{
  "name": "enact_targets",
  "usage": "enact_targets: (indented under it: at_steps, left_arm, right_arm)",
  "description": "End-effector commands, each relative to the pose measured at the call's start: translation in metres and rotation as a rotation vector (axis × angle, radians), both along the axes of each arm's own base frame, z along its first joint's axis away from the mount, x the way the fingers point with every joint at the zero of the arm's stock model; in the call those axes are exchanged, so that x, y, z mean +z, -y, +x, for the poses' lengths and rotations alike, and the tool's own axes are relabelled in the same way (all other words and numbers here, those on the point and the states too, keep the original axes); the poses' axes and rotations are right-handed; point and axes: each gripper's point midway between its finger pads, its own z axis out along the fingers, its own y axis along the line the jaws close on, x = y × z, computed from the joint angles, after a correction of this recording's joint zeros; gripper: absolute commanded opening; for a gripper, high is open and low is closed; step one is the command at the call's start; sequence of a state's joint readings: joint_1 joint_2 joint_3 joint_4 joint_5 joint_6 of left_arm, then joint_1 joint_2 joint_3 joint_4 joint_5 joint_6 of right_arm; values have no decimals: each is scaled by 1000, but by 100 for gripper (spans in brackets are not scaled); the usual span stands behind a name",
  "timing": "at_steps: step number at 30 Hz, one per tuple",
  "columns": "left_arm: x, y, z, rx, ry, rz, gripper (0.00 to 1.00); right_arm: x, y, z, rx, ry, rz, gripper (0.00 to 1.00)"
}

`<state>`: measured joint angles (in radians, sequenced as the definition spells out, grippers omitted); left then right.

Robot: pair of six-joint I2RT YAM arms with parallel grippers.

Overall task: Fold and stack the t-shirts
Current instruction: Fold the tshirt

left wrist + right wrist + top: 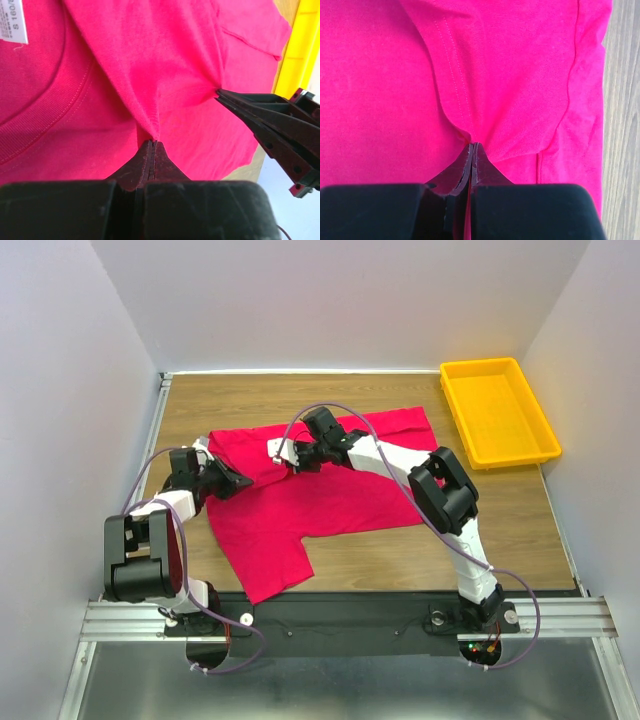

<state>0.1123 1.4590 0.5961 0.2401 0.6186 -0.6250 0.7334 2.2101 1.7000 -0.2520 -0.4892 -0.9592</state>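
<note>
Top view: the t-shirt (340,495) lies spread on the wood table (520,530). The left gripper (238,483) is at its left end, the right gripper near its middle.

Left wrist: the jaws are pinched tight on a cloth ridge, w/ the neck label (12,20) close by. The right gripper's tips clamp a fold nearby.

Right wrist: clamped on a pleat near a stitched hem.

Best approach, I'd say: raise both evenly and keep the span taut (limp cotton sags).

White walls surround the table, w/ a yellow tray (497,410) at the far right.

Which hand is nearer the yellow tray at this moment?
Right. The right hand pinches the red t-shirt near its middle, well left of the yellow tray. The left hand grips the shirt even farther left, nearer the arm bases.
</note>
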Motion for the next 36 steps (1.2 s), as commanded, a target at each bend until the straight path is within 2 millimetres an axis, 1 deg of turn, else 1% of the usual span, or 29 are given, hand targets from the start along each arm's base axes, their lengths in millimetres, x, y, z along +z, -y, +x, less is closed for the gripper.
enact_targets:
  at_steps: [1, 6, 7, 8, 9, 10, 11, 12, 13, 15, 16, 17, 18, 19, 20, 21, 22, 23, 24, 25, 26, 27, 28, 29, 31, 32, 33, 35, 36]
  left_arm:
    - [11, 1, -2, -8, 43, 13, 0]
    - [3, -2, -1, 3, 22, 26, 1]
    - [3, -2, 0, 6, 22, 27, 12]
    - [3, -3, 0, 5, 21, 28, 19]
    - [3, -4, 0, 9, 17, 39, 25]
    - [5, -6, 1, 16, 23, 53, 33]
    - [17, -12, 8, 36, 58, 87, 50]
    - [20, -16, 7, 47, 59, 112, 56]
    - [39, -22, 13, 61, 115, 146, 65]
    - [53, -33, 17, 100, 154, 198, 69]
    - [70, -39, 22, 115, 203, 221, 71]
    - [73, -43, 24, 129, 209, 234, 71]
    - [83, -48, 27, 152, 235, 252, 71]
    - [88, -53, 31, 164, 251, 263, 72]
    - [96, -57, 38, 173, 268, 272, 72]
    - [100, -58, 44, 172, 279, 273, 72]
    - [101, -60, 49, 174, 283, 270, 72]
    - [99, -64, 59, 179, 272, 265, 72]
    - [101, -65, 68, 171, 292, 252, 72]
    - [99, -65, 75, 172, 282, 243, 72]
    - [108, -69, 87, 175, 302, 245, 72]
    - [95, -70, 97, 170, 279, 242, 71]
    - [92, -72, 104, 173, 272, 240, 70]
    - [86, -74, 117, 167, 261, 241, 69]
    - [78, -77, 128, 168, 242, 246, 66]
    - [72, -80, 139, 167, 233, 250, 65]
    - [66, -85, 141, 181, 209, 259, 65]
    - [57, -92, 152, 196, 185, 273, 63]
    - [54, -96, 154, 207, 171, 284, 62]
  right_arm:
    - [39, -1, -1, 18, 51, 52, 1]
    - [40, -1, 0, 16, 55, 51, 4]
    - [40, 1, 1, 9, 52, 49, 10]
    - [40, 1, 1, 6, 55, 48, 15]
    - [46, 1, 0, 6, 63, 51, 24]
    - [49, 3, 1, 4, 71, 51, 30]
    - [50, 7, 1, -5, 76, 42, 36]
    - [54, 10, 2, -13, 81, 42, 44]
    - [65, 15, 1, -21, 89, 49, 48]
    - [78, 26, 7, -52, 91, 62, 52]
    - [92, 37, 12, -90, 82, 83, 52]
    - [98, 38, 9, -103, 64, 94, 53]
    - [105, 51, 19, -149, 47, 110, 53]
    - [112, 60, 23, -183, 24, 125, 52]
    - [123, 69, 22, -233, -43, 162, 52]
    - [127, 89, 33, -298, -81, 182, 52]
    - [127, 101, 33, -365, -162, 209, 52]
    - [130, 124, 42, -427, -205, 234, 52]
    - [138, 137, 44, -476, -233, 263, 51]
    - [133, 150, 46, -531, -284, 275, 50]
    - [134, 160, 46, -601, -368, 313, 50]
    - [133, 188, 58, -679, -409, 342, 49]
    - [131, 200, 59, -743, -482, 376, 49]
    - [130, 224, 66, -784, -516, 407, 49]
    - [129, 243, 69, -821, -548, 432, 48]
    - [125, 252, 70, -841, -552, 433, 48]
    - [122, 266, 74, -872, -553, 438, 48]
    - [114, 280, 71, -906, -584, 444, 48]
    - [110, 284, 70, -914, -596, 446, 48]
